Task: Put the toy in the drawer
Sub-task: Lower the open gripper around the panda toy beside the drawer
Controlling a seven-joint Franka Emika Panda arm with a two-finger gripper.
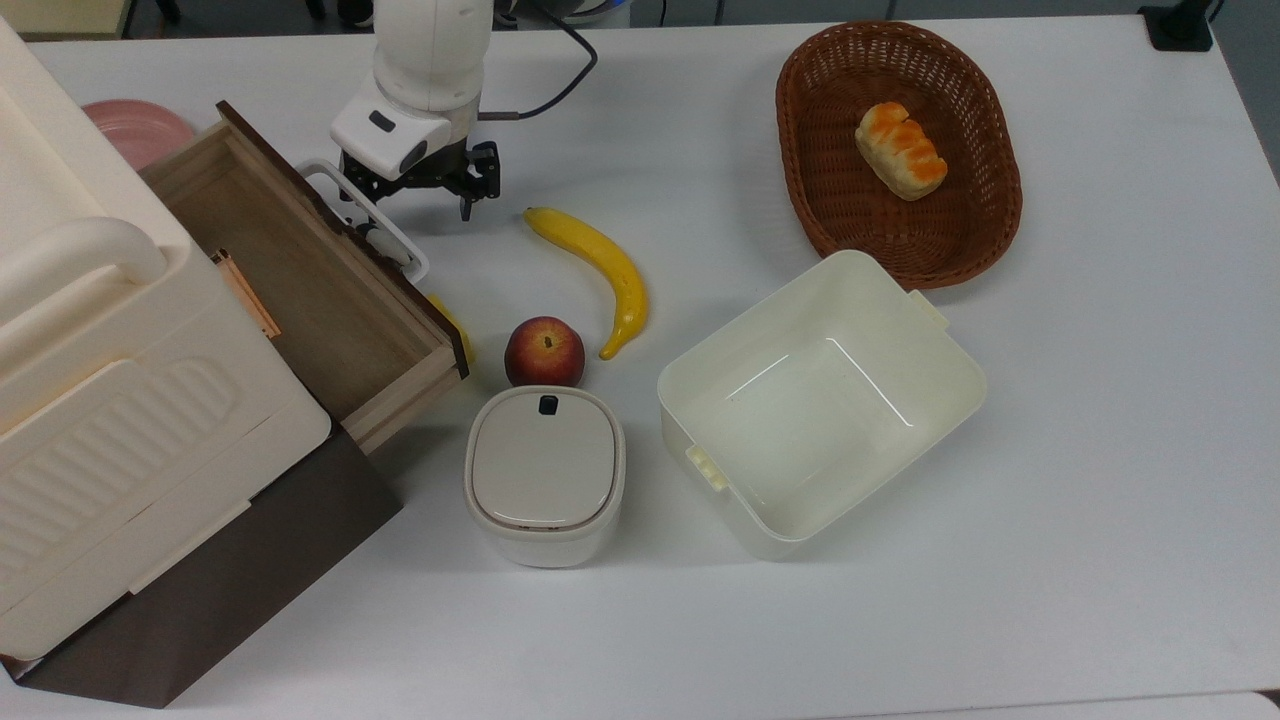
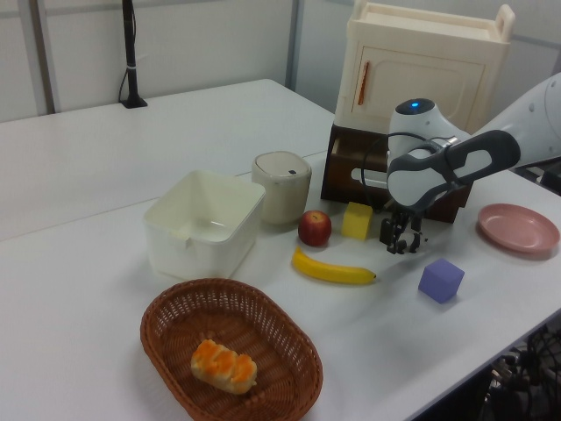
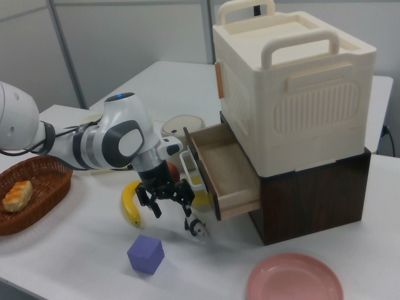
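The toy [image 3: 198,229], a small black-and-white figure, lies on the white table in front of the open drawer [image 1: 300,280], below its white loop handle [image 3: 187,165]. My gripper [image 3: 170,218] hangs low over the table with its fingers spread open and nothing between them. In the right view the toy sits just past the fingertip nearest the drawer. In the top view my gripper [image 1: 412,200] is right beside the drawer's dark front panel. In the left view my gripper [image 2: 401,243] stands in front of the drawer [image 2: 351,167], to the right of the yellow block [image 2: 357,220].
A banana [image 1: 600,265] and an apple [image 1: 544,350] lie close by. Beyond them are a lidded container [image 1: 545,475], a cream bin [image 1: 940,400] and a wicker basket [image 1: 800,120] holding bread. A purple cube [image 3: 145,254] and a pink plate [image 3: 294,278] sit near the table edge. The cream cabinet [image 1: 100,400] stands over the drawer.
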